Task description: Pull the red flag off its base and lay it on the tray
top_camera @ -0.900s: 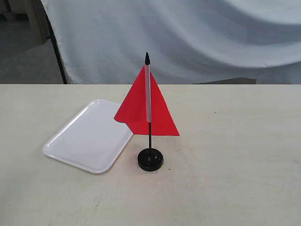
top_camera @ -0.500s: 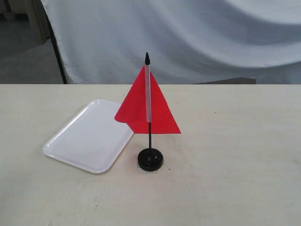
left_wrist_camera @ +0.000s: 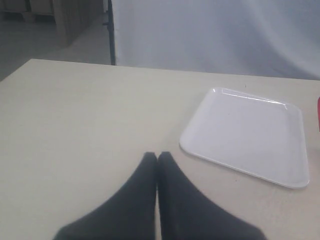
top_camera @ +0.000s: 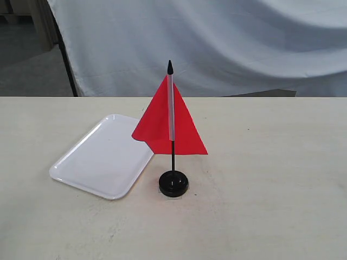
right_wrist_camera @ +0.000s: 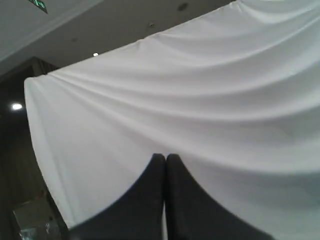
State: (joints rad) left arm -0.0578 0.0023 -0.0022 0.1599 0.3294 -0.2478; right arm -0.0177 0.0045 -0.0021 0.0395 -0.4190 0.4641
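Observation:
The red flag (top_camera: 169, 122) stands upright on its thin black stick, planted in the round black base (top_camera: 173, 183) near the middle of the table. The white tray (top_camera: 103, 157) lies flat just left of the base, with nothing on it; it also shows in the left wrist view as the tray (left_wrist_camera: 247, 135). A sliver of the red flag (left_wrist_camera: 318, 112) shows at that view's edge. My left gripper (left_wrist_camera: 157, 156) is shut with nothing in it, low over the table short of the tray. My right gripper (right_wrist_camera: 165, 157) is shut, empty, and pointed up at the white cloth. Neither arm appears in the exterior view.
A white cloth backdrop (top_camera: 217, 43) hangs behind the table's far edge. A dark post (top_camera: 66, 59) stands at the backdrop's left side. The beige tabletop (top_camera: 271, 179) stretches wide to the right of the flag.
The flag's cloth sways slightly; its lower right corner shifted a little. Nothing else on the table has moved, but my right gripper has risen and turned.

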